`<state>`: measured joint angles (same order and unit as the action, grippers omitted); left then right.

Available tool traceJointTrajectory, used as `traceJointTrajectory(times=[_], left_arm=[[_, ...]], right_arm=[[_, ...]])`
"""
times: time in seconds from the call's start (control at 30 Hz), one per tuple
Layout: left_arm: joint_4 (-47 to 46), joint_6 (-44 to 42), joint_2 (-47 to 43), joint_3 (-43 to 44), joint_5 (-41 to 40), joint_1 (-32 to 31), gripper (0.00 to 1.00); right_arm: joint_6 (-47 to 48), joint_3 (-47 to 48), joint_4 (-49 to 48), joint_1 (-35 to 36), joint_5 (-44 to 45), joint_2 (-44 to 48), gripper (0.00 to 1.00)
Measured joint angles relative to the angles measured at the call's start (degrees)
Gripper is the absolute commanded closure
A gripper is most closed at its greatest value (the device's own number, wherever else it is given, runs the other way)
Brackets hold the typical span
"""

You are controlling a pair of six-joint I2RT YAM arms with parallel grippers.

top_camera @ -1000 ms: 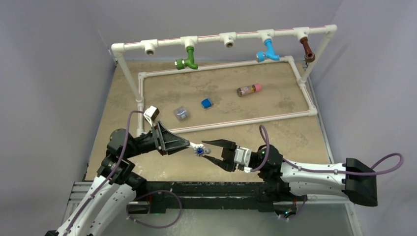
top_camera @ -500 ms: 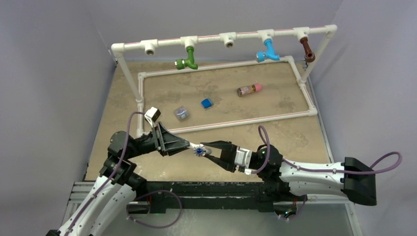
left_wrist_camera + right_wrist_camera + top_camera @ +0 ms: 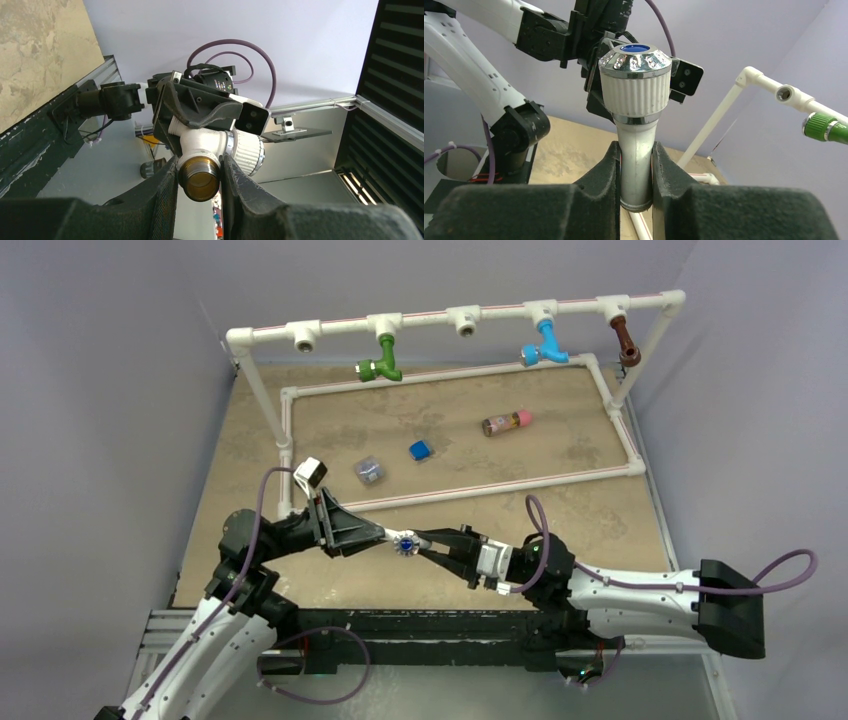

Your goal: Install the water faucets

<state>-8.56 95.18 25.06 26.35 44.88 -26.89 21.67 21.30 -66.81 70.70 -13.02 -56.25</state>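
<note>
Top external view: the left gripper (image 3: 386, 538) and the right gripper (image 3: 428, 542) meet tip to tip above the near part of the table (image 3: 560, 500). Both are clamped on the white faucet (image 3: 405, 545), which is held off the surface between them.

Left wrist view: the left fingers (image 3: 160, 192) press either side of the faucet's brass threaded end.

Right wrist view: the right fingers (image 3: 605, 170) are closed on the white stem below the ribbed knob, which has a chrome ring and a blue cap.

Pipe frame (image 3: 425, 316), top rail, left to right:
- an open T-fitting (image 3: 305, 337)
- green faucet (image 3: 383, 364)
- a second open fitting (image 3: 465, 323)
- blue faucet (image 3: 547, 345)
- brown faucet (image 3: 626, 341)

Lying on the table inside the frame, well apart:
- a grey block (image 3: 369, 471)
- a blue cube (image 3: 419, 450)
- a pink-capped bottle (image 3: 505, 422), label too small to read
</note>
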Motion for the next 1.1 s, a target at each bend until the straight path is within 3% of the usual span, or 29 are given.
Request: traceJointTrajectory(times=[0.1,0.17,0.27,0.4,0.6,0.77,0.97,1.1], left_arm=[[-0.22,0.07,0.0,-0.02,0.11,0.0,0.99],[-0.2,0.09,0.0,-0.02,0.11,0.0,0.84],[-0.13,0.02,0.0,0.0,0.11,0.0,0.46],[1.73,-1.14,0.2,0.57,0.24,0.0,0.32],[10.54,-6.78,1.62,6.27,-0.63,0.0,0.3],[21.05,-16.17,4.83,14.91,-3.78,0.0,0.29],[37.42,-36.41,16.17,35.6,-12.94,-0.02,0.32],[42.95,-48.41,25.44,49.51,-20.31,0.0,0.46]], right_arm=[[0.04,0.02,-0.09,0.02,-0.02,0.04,1.0],[0.04,0.02,-0.07,0.02,-0.04,0.07,1.0],[0.02,0.02,-0.04,0.02,-0.04,0.07,1.0],[-0.02,0.0,0.52,0.02,-0.04,0.48,1.0],[-0.28,0.0,2.32,0.02,0.66,4.44,1.0],[-0.61,1.03,9.38,0.07,3.78,9.07,1.0],[-2.58,2.8,19.19,0.07,9.6,14.99,1.0],[-4.17,4.17,23.96,0.07,13.29,16.96,1.0]])
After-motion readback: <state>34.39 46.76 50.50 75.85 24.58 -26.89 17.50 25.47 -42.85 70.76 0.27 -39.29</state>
